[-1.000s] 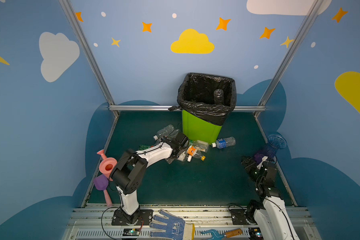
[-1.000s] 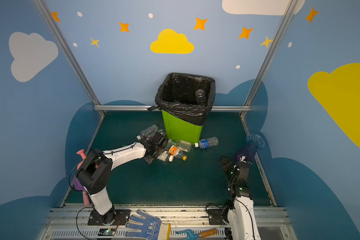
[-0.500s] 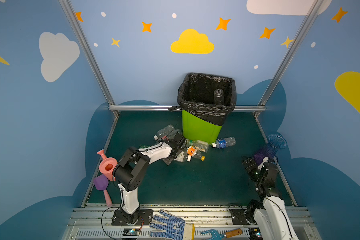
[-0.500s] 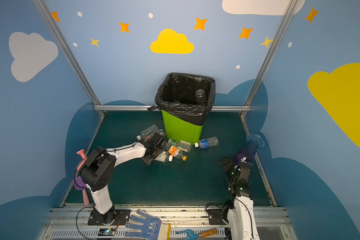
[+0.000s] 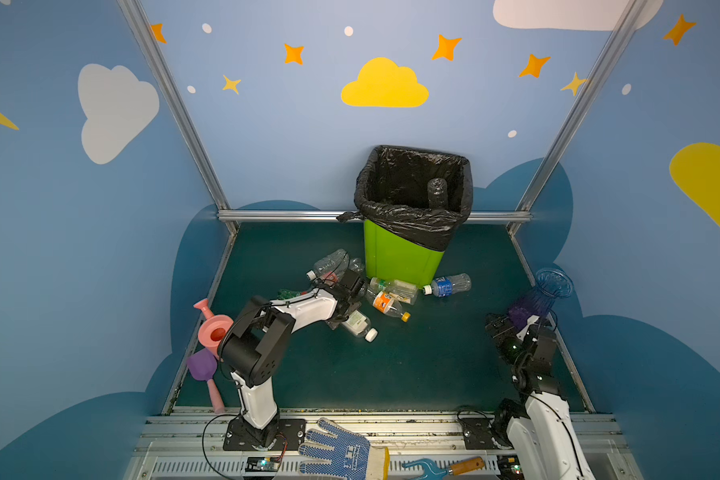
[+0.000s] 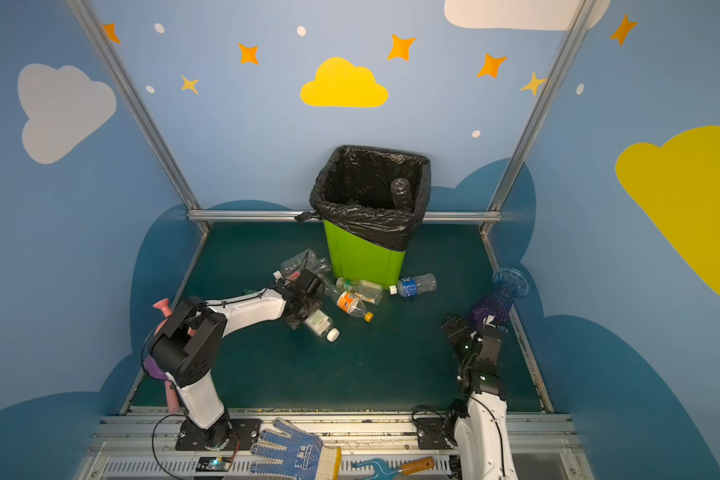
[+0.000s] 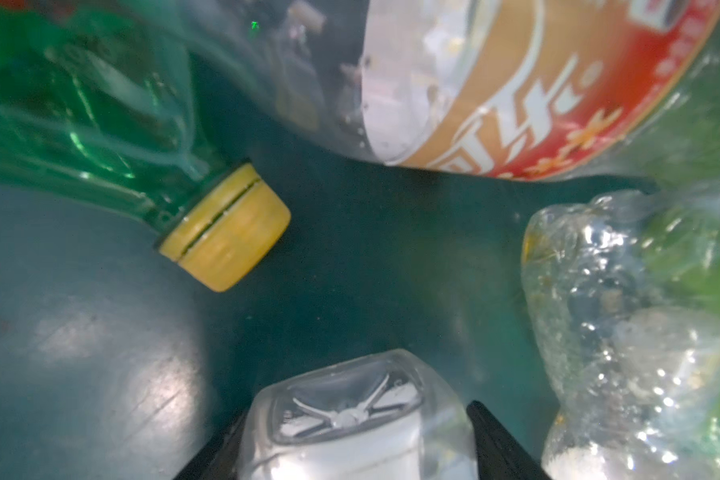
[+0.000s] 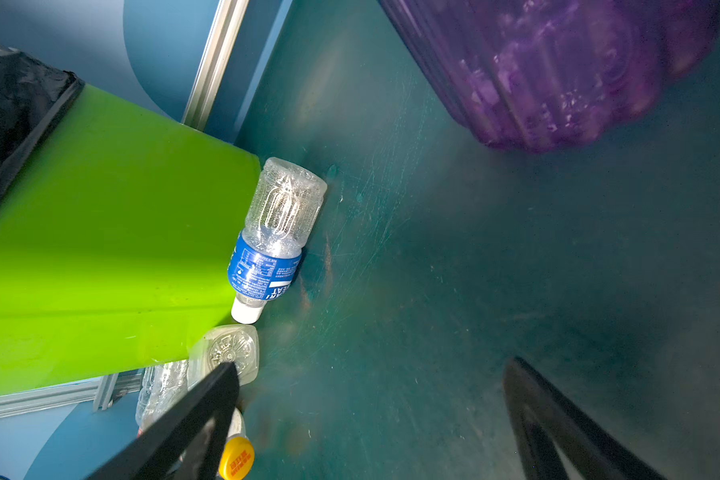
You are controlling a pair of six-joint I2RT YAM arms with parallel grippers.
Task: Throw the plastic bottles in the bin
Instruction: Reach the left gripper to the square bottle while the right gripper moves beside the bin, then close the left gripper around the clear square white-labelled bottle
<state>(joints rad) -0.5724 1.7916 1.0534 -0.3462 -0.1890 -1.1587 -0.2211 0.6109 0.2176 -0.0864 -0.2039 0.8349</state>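
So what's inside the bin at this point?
Inside the bin, one clear bottle stands on end against the black bag lining. The near rim covers the bottom, so anything lying lower cannot be seen.

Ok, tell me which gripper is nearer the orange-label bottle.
Left. The left gripper, around the white-label bottle, sits beside the orange-label bottle; the right gripper hangs open across the floor by the purple vase.

The blue-label bottle [image 8: 265, 270] shows the letters "EAT" (other print unreadable).
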